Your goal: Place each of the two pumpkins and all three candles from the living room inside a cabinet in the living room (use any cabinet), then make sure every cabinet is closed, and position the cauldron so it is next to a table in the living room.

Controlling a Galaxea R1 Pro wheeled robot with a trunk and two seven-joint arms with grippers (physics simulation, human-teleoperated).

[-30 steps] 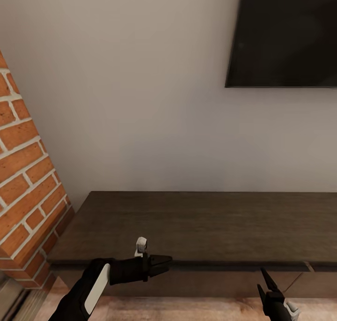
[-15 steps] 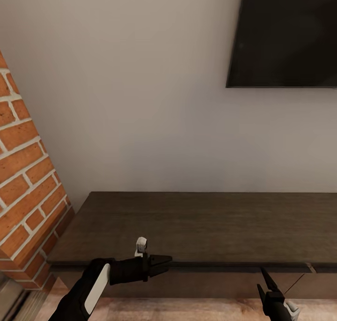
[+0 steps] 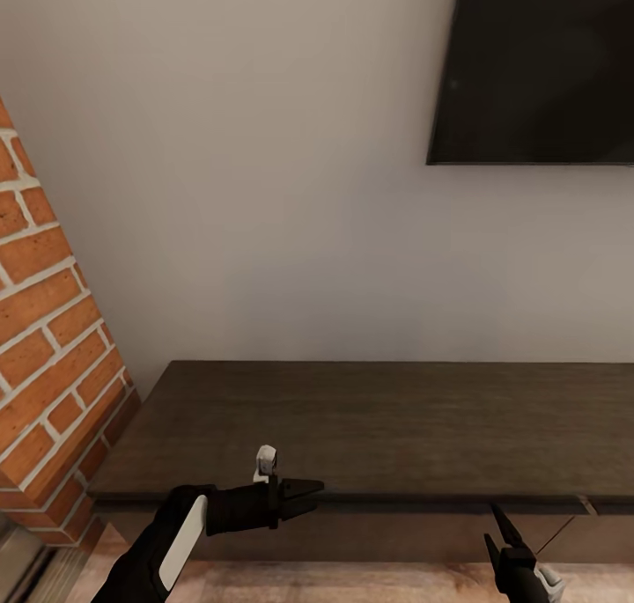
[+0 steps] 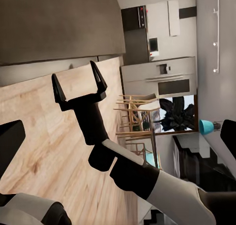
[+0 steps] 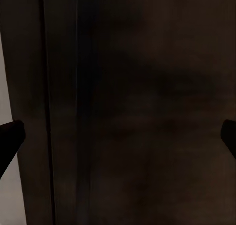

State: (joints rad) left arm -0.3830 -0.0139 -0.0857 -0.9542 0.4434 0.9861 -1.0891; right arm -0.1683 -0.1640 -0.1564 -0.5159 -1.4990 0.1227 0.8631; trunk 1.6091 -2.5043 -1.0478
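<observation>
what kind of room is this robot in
Most likely a living room: a long, low dark wooden cabinet against the wall, a flat black screen mounted above it, and a brick column beside it.

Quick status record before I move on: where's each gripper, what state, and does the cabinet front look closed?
view: facing the cabinet against a pale wall
cabinet top: bare, dark wood
cabinet front: dark panels under the top edge, no pale drawer interior showing; fully shut or not, cannot tell
left gripper: at the cabinet's front edge, holding nothing; jaws open
right gripper: open, empty, pointing at the cabinet front
other: brick column left of the cabinet, dark screen on the wall
</observation>
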